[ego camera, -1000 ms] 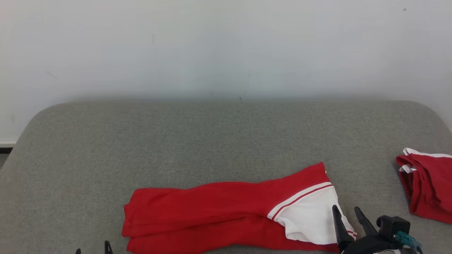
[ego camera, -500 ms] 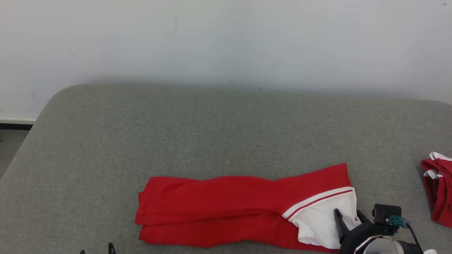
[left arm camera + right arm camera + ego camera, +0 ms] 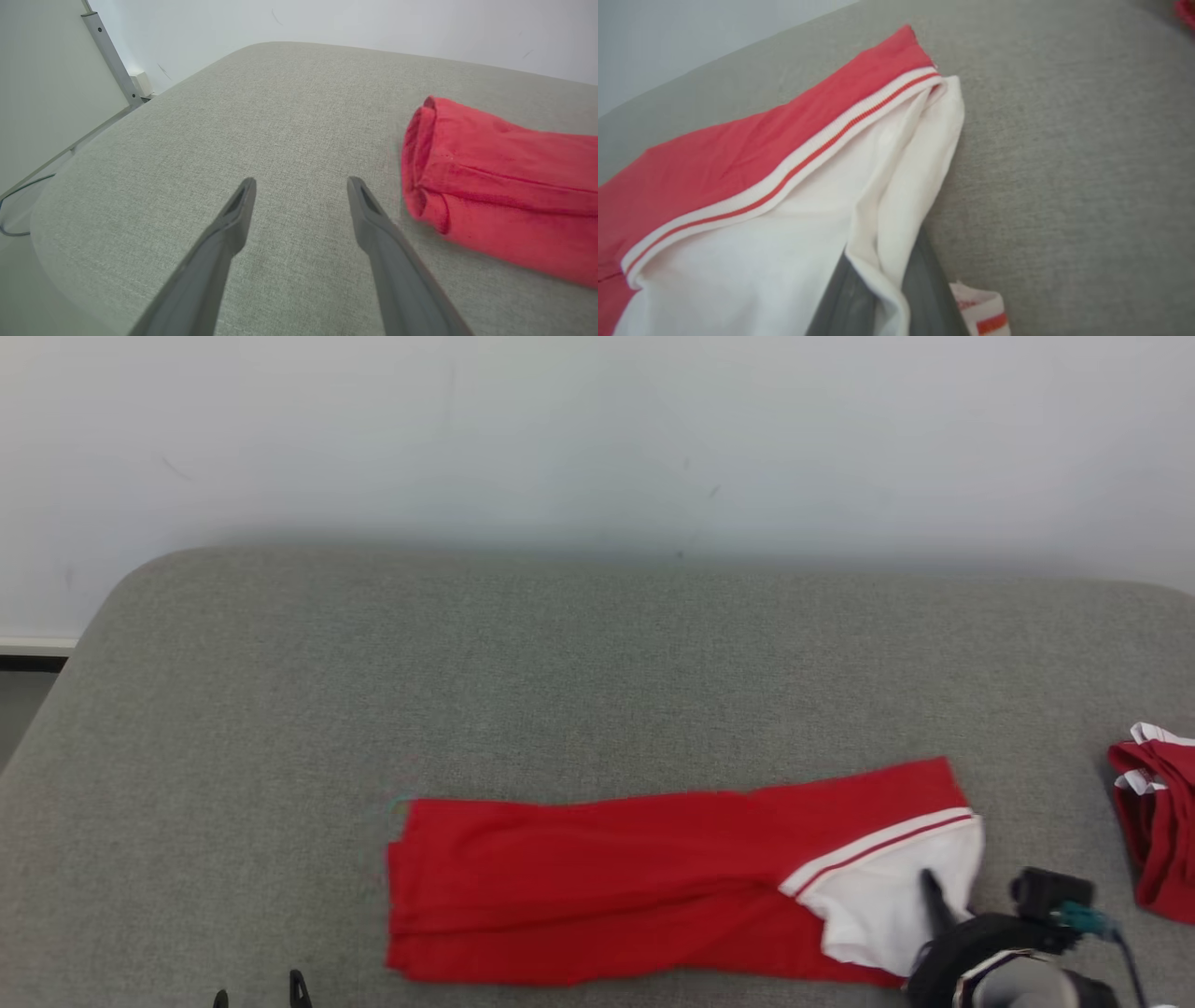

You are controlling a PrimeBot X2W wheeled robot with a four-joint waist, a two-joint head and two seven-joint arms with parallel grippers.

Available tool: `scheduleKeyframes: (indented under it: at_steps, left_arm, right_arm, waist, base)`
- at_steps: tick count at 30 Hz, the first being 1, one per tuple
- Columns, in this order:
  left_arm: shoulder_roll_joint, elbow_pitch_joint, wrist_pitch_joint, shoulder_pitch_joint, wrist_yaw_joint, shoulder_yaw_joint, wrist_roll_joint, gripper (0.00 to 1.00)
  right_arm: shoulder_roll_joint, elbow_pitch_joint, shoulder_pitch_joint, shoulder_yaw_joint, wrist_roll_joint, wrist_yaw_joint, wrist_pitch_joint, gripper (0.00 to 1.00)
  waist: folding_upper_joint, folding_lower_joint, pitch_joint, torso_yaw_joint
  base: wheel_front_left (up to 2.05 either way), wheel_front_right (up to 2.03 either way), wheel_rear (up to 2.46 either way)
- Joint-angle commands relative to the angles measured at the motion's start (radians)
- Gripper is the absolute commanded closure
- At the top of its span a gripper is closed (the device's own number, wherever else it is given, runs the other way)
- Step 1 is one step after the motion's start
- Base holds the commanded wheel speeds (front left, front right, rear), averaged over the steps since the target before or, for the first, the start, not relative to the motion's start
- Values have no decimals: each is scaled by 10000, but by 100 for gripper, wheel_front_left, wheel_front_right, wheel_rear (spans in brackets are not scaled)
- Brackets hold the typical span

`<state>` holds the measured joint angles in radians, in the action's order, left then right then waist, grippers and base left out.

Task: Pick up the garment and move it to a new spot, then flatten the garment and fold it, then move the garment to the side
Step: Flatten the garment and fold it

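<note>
Two pincers are at work over the grey cloth-covered surface (image 3: 280, 709). The garment (image 3: 607, 887) lies folded into a long red strip along the near edge, running from about the middle toward the right, with a white part and a red-striped white band at its right end. The right pincer (image 3: 934, 896) is clenched on that white part: in the right wrist view a fold of white cloth runs down between its two dark fingers, and a small striped tab lies on the surface just beside them. The left pincer (image 3: 301, 184) is released, its fingers spread wide over bare surface near the near edge, just left of the garment's rolled red left end and apart from it. Another red garment (image 3: 1158, 831) with white trim lies bunched at the right edge, well apart from the first. A pale wall (image 3: 597, 429) rises behind the far edge.
</note>
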<state>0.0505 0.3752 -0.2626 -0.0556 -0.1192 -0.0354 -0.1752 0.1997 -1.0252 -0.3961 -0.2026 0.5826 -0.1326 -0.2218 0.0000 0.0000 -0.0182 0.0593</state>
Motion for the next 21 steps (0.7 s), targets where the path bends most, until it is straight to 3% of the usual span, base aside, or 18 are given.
scheduleKeyframes:
  at_steps: [1, 8, 12, 21]
  left_arm:
    - [0, -26, -29, 96, -24, 35, -45, 0]
    - [1, -5, -29, -42, -55, 118, -227, 0]
    - [3, -1, -29, -8, -75, 150, -304, 0]
    - [0, 59, -29, 162, -55, 513, -374, 0]
  right_arm:
    - [336, -195, -54, 343, 191, 42, -241, 100]
    - [486, 25, 156, 809, 130, 39, -429, 100]
    - [297, 1328, 489, 658, -67, 38, -438, 100]
    - [-214, 4207, 1232, -2013, 892, 36, -136, 100]
  waist:
    - [0, 0, 5, -70]
    - [0, 0, 73, -339]
    - [0, 0, 92, -552]
    - [0, 0, 136, -602]
  base:
    - [0, 0, 0]
    - [0, 0, 0]
    - [0, 0, 0]
    - [0, 0, 0]
